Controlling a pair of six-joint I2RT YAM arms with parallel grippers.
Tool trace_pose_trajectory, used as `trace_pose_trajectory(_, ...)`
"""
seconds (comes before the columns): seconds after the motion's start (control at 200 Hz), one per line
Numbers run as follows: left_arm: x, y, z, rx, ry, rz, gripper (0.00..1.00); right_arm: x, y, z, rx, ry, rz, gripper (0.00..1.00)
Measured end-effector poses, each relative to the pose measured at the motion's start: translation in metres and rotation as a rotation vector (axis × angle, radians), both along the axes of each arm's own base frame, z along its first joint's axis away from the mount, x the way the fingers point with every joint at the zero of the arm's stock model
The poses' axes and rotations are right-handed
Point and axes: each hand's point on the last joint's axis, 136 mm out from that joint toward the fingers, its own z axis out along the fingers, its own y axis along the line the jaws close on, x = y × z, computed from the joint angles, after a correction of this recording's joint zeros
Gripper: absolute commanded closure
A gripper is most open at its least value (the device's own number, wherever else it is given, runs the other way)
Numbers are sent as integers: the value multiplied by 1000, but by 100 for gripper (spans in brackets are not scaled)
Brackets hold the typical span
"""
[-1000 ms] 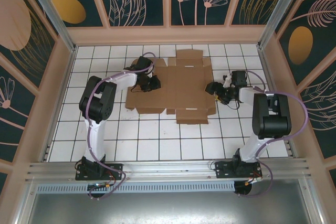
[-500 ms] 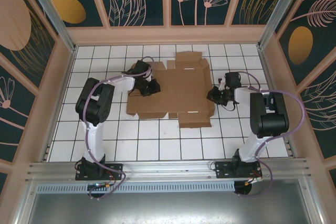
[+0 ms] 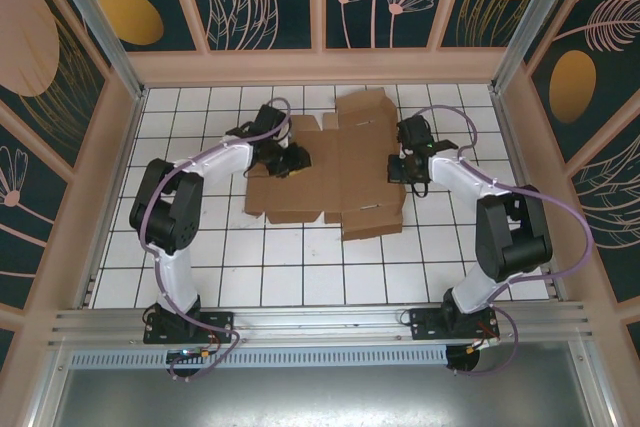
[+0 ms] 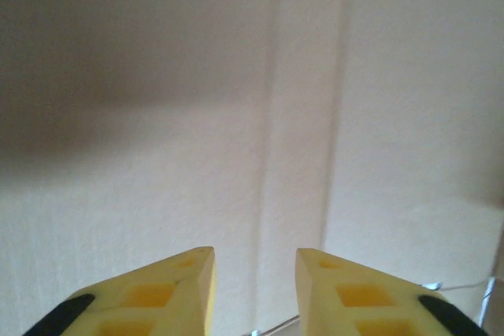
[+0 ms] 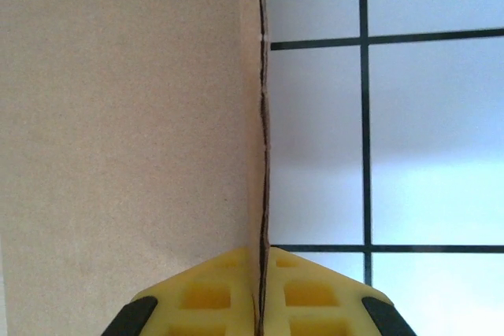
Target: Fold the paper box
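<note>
The paper box (image 3: 335, 172) is a flat brown die-cut cardboard sheet lying on the white tiles in the middle, its flaps spread out. At the sheet's left part my left gripper (image 3: 294, 159) stands over the cardboard. In the left wrist view its yellow fingers (image 4: 185, 277) are apart, with plain creased cardboard (image 4: 236, 116) behind them and nothing between them. My right gripper (image 3: 400, 169) is at the sheet's right edge. In the right wrist view this gripper (image 5: 262, 256) is shut on the thin cardboard edge (image 5: 126, 116), which runs straight up from the fingertips.
White tiled floor (image 3: 200, 247) surrounds the sheet on all sides, with black grout lines (image 5: 364, 139) beside the held edge. Wooden-framed patterned walls (image 3: 320, 67) close the back and sides. A metal rail (image 3: 320, 322) carries both arm bases at the near edge.
My right gripper shut on the sheet's right edge and moved farther back and left. The left gripper's fingers parted and that arm reached farther. The sheet turned slightly.
</note>
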Motion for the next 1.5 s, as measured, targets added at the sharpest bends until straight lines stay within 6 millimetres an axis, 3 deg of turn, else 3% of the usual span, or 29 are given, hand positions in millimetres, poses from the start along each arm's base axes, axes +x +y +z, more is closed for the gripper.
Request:
trace_pose_trajectory(0.08,16,-10,30,-37,-57,18,52,1,4,15,-43,-23,24,93)
trace_pose_trajectory(0.145,24,-24,55,-71,-102,15,39,3,8,28,-69,-42,43,92)
trace_pose_trajectory(0.275,22,-62,100,-143,-170,-25,35,10,12,53,-114,-99,80,92)
trace_pose_trajectory(0.32,19,-73,113,-172,-180,-40,29,13,12,61,-127,-120,90,92)
trace_pose_trajectory(0.455,15,-90,138,-240,-187,-51,29,13,11,77,-155,-163,113,92)
trace_pose_trajectory(0.56,27,-97,151,-276,-200,-51,30,12,10,81,-176,-175,127,91)
trace_pose_trajectory(0.791,49,-118,153,-332,-197,-85,29,7,21,82,-236,-195,178,90)
trace_pose_trajectory(1.146,78,-146,139,-359,-177,-114,28,0,25,85,-250,-221,209,87)
trace_pose_trajectory(1.326,89,-150,138,-350,-185,-99,29,-1,31,88,-231,-247,224,88)
trace_pose_trajectory(1.501,86,-142,112,-293,-138,-70,31,-5,27,70,-246,-225,224,91)
